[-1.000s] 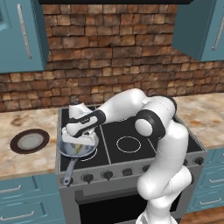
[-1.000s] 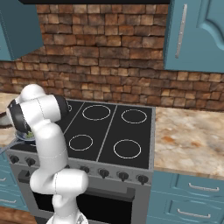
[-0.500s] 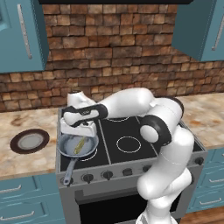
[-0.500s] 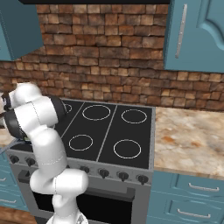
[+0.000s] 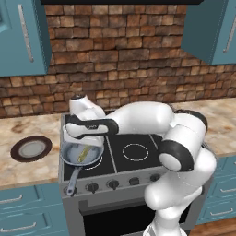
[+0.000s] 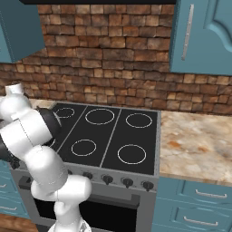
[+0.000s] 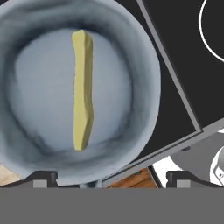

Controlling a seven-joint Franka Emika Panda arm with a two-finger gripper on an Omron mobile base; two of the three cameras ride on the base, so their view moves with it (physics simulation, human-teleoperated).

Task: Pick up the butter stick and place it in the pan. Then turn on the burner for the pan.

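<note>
Since the earlier frames the arm has stayed over the stove, and the white hand still hangs directly above the pan [image 5: 82,154], as it did a second ago. Going left to right in the left base view: a dark brown plate [image 5: 31,148] with a grey centre lies on the worktop [image 5: 18,168], well apart from the stove; next comes the pan on the front left burner [image 5: 97,165], its slim handle pointing toward the stove's front edge; then the front middle burner ring, bare. Inside the pan lies the butter [image 7: 82,89], a thin yellow-green bar stretched across the grey-blue floor, touching nothing but the pan. In the hand view the tool [image 7: 109,179] looks straight down into the pan, its two dark fingertips [image 7: 41,178] set wide apart at the bottom with nothing between them, well above the butter. In the right base view the arm bends away to the left past the stove.
</note>
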